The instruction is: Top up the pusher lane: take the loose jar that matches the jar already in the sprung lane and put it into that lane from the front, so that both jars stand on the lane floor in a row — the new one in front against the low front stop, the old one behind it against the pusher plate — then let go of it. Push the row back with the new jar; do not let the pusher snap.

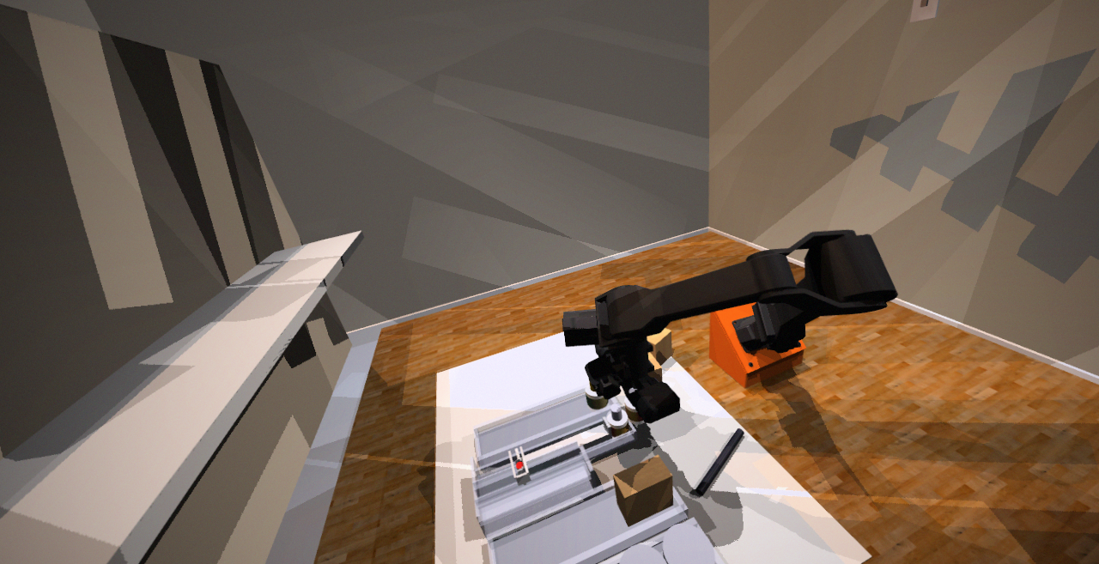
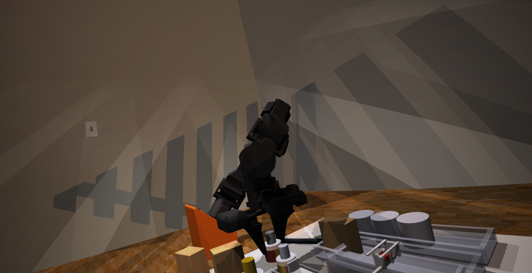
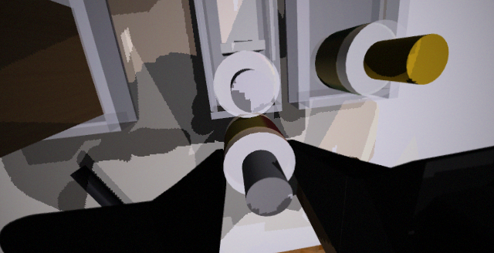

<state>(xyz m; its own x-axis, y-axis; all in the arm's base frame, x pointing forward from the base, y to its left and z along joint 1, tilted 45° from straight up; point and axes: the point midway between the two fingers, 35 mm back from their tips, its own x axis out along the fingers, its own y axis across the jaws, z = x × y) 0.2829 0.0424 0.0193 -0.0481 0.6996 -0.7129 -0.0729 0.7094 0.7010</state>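
Note:
My gripper point(image 2: 273, 247) point(image 3: 255, 151) is shut on a jar with a grey cap, white shoulder and red and olive label. This held jar point(image 2: 272, 254) point(image 3: 233, 165) is upright at the front end of the pusher lane point(image 3: 203, 52), lined up with it and just outside or over its low front stop. The jar in the lane point(image 1: 616, 422) point(image 2: 285, 260) point(image 3: 221, 87) has the same white shoulder and grey cap. It stands at the lane's front, with the pusher plate point(image 3: 243, 46) behind it. Whether the two jars touch, and the held jar's height, I cannot tell.
A yellow-capped jar point(image 1: 595, 397) point(image 2: 248, 265) point(image 3: 428, 58) stands in the neighbouring lane. A wooden block point(image 1: 644, 491) point(image 2: 340, 234) is in another lane, near a black rod point(image 1: 718, 462) point(image 2: 301, 240) point(image 3: 98, 187). Grey cylinders point(image 2: 415, 228) stand beyond. Two wooden blocks point(image 2: 191, 260) point(image 2: 227, 258) stand near the base.

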